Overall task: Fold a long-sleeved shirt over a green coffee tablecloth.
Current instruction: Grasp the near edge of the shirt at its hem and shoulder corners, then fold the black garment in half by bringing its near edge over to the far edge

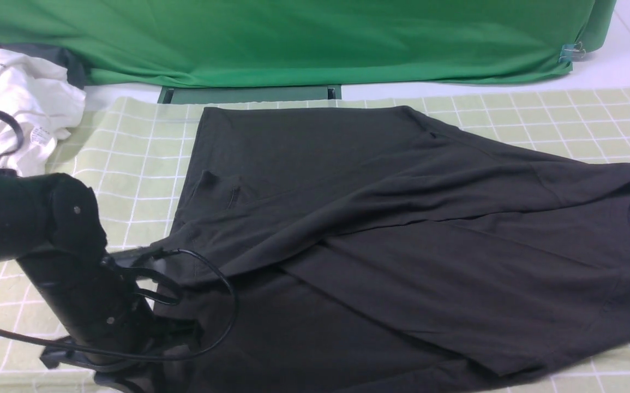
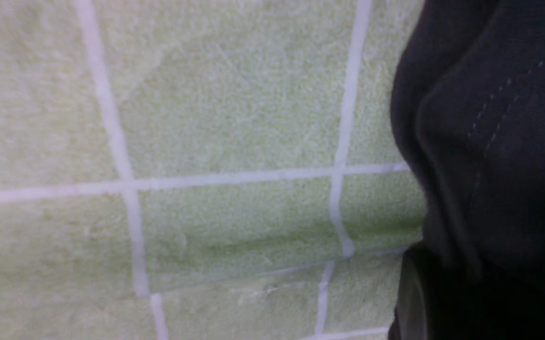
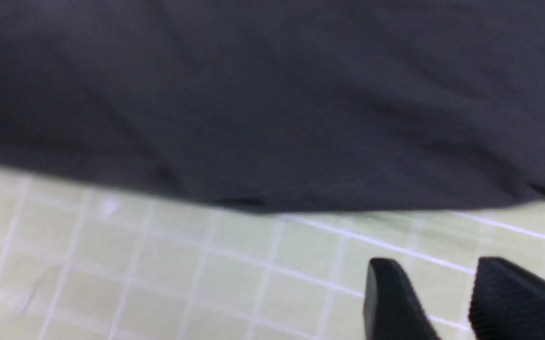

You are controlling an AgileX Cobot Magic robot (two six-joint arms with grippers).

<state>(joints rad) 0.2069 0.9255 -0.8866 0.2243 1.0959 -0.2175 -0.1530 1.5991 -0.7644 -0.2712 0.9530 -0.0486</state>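
The shirt (image 1: 402, 229) lies spread on the tablecloth (image 1: 140, 158), centre to right of the front frame. Expect limp, light fabric; grip hem corners or shoulders. The left gripper (image 1: 148, 267), lower left, meets the shirt's edge; its jaw state cannot be told. The right gripper (image 3: 444, 302) has its jaws parted and empty.

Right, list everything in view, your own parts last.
shirt: one, black, spread across the tablecloth's middle and right.
tablecloth: one, pale green with white grid, under the shirt.
sheet: one, deep green, along the back.
garment: one, white, crumpled, far left.
clip: one, silvery, on the sheet's right end.
left arm: one, black, near left, at the shirt's edge.
right pincer: one, black, open, over tablecloth near the shirt's edge.
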